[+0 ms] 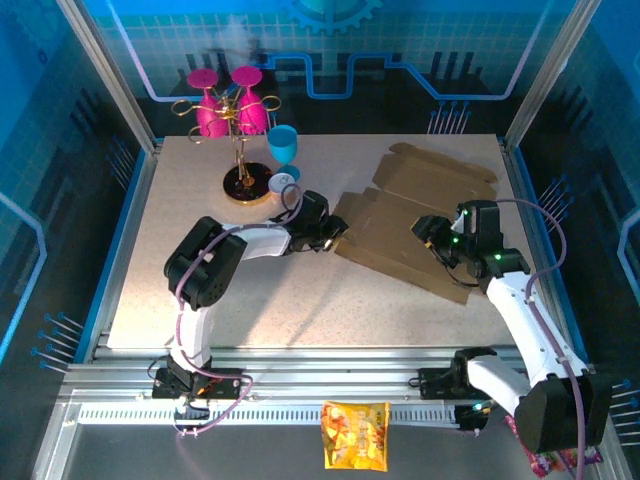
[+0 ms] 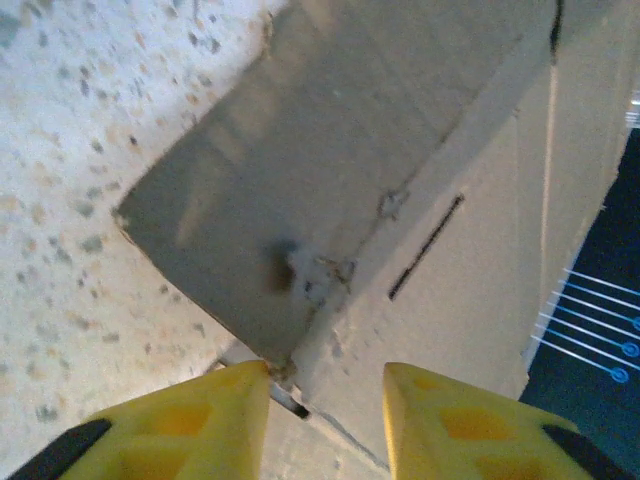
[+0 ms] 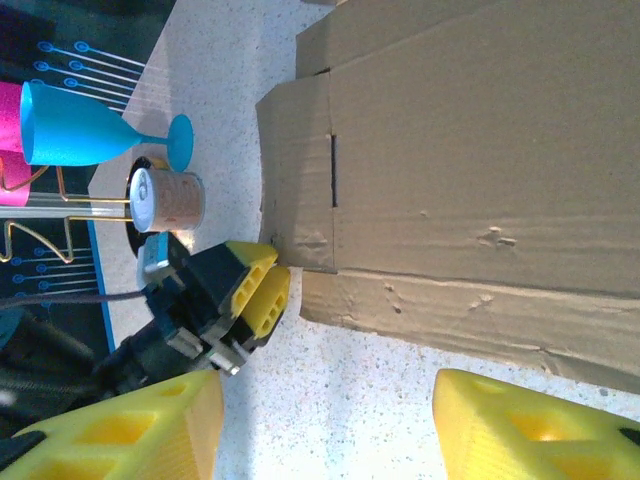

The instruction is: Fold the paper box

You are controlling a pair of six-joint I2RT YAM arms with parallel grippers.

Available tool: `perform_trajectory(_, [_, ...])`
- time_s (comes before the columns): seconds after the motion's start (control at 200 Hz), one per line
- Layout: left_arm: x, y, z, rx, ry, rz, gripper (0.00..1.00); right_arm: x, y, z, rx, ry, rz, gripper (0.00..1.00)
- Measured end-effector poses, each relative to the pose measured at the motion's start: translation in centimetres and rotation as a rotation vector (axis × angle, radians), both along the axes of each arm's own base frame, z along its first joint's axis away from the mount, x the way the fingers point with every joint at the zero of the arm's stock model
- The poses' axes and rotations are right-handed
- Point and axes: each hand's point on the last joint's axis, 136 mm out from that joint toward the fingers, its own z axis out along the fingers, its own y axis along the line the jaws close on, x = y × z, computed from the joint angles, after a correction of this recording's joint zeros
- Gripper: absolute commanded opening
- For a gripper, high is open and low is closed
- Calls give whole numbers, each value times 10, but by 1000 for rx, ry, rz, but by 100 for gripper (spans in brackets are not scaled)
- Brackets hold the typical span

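The paper box (image 1: pixel 420 215) lies as a flat brown cardboard sheet, flaps spread, on the right half of the table. My left gripper (image 1: pixel 335 238) is at its left corner. In the left wrist view its yellow fingertips (image 2: pixel 328 375) stand a little apart, straddling the spot where a shadowed side flap (image 2: pixel 300 170) meets the slotted panel (image 2: pixel 470 260). The right wrist view shows that left gripper (image 3: pixel 262 278) touching the box's corner (image 3: pixel 290 250). My right gripper (image 1: pixel 432 238) hovers over the sheet's near part. It is part open over the cardboard, with nothing between its fingers.
A gold rack with pink glasses (image 1: pixel 228 110) stands at the back left, with a blue goblet (image 1: pixel 283 145) and a small can (image 1: pixel 283 183) beside it, close behind the left arm. A yellow snack bag (image 1: pixel 355 435) lies on the front rail. Bare table lies in front of the box.
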Motion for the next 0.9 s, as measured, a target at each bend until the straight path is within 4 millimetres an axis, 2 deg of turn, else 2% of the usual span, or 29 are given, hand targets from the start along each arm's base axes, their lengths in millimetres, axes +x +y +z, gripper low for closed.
perform_trajectory(0.045, [1, 1, -6, 13, 9, 3, 13, 0, 0, 0, 1, 2, 0, 59])
perform_trajectory(0.11, [0, 5, -16, 40, 27, 3, 0, -2, -1, -2, 2, 12, -2, 62])
perform_trajectory(0.18, [-2, 10, -21, 52, 56, 22, 0, -5, -1, -5, 1, 31, -2, 70])
perform_trajectory(0.345, [-3, 16, -17, 36, 133, 100, 0, -19, -4, -14, -42, 79, 3, 72])
perform_trajectory(0.435, [2, 17, 4, 12, 155, 159, 0, -31, -1, -20, -50, 127, -4, 72])
perform_trajectory(0.535, [14, 10, 45, -64, 132, 207, 0, -43, 8, -26, 5, 165, -39, 76])
perform_trajectory(0.645, [25, 2, 85, -154, 105, 240, 0, -65, 25, -49, 82, 193, -92, 82])
perform_trajectory(0.751, [25, 2, 101, -196, 108, 262, 0, -70, 29, -74, 149, 207, -200, 82])
perform_trajectory(0.826, [23, 2, 106, -212, 117, 273, 0, -62, 24, -88, 193, 206, -305, 83])
perform_trajectory(0.901, [21, 3, 107, -217, 132, 280, 0, -50, 19, -88, 216, 179, -376, 82])
